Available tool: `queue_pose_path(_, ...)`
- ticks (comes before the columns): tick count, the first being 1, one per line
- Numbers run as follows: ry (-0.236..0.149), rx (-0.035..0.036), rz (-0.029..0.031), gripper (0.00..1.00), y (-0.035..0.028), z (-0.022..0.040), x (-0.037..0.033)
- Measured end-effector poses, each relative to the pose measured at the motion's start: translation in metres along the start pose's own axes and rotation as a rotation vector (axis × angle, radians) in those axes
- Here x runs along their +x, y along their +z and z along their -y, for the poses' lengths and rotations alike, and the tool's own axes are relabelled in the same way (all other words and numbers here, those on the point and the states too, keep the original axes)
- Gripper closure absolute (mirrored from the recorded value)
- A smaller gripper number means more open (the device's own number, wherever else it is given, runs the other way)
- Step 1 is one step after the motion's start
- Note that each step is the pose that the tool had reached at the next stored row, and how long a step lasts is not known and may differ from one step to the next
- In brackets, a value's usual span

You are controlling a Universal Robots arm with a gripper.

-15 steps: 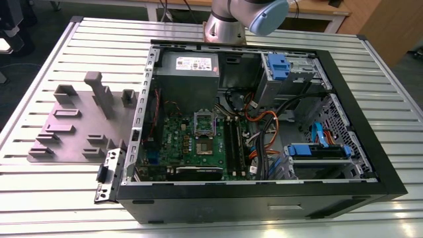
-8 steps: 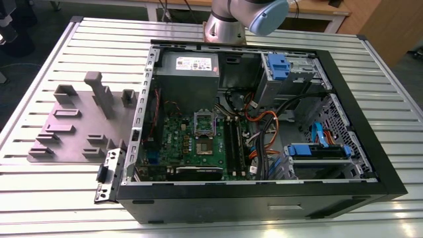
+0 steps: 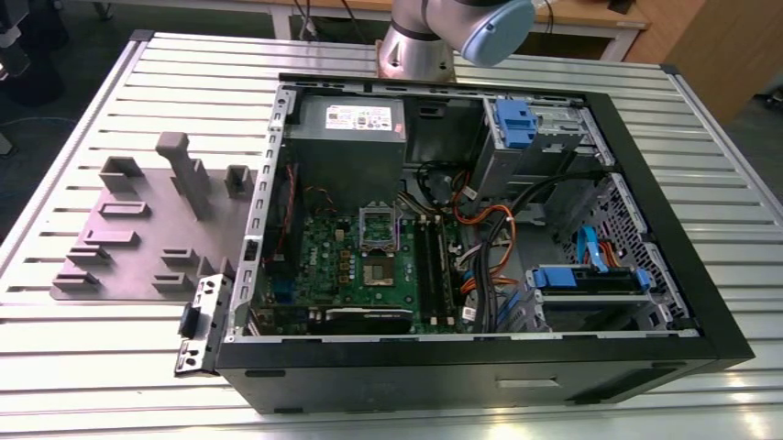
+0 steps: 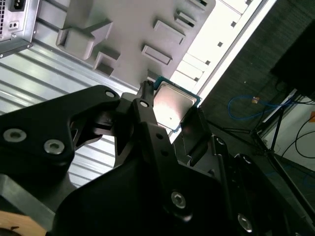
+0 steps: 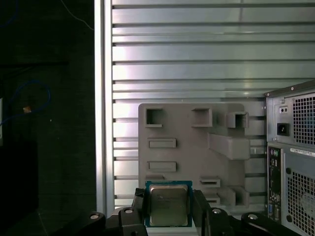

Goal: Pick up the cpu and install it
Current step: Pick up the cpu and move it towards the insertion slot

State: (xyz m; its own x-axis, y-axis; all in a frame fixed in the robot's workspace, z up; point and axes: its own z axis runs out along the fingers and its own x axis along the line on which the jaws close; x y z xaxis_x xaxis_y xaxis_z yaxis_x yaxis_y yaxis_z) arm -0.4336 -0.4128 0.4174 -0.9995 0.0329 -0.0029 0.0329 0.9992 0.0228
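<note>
Over the grey fixture plate (image 5: 187, 147), at the exterior view's left, my gripper (image 5: 169, 207) grips the cpu (image 5: 167, 196) by its edges. Risk as I judge it: the thin edge hold lets the chip tilt or slip, so it misseats in the socket (image 3: 377, 225) mid-frame.

Glare whitens the cpu (image 4: 173, 105) and slatted table (image 3: 123, 385).

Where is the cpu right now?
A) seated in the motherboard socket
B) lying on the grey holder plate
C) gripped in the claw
C: both wrist views show the cpu pinched between the claw's fingers, held clear of the grey holder plate.
</note>
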Motion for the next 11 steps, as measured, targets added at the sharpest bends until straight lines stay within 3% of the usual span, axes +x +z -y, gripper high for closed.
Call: queue_pose_path(11,0.000,0.0000,-0.0004,0.53,0.0001,-0.0001,-0.0035)
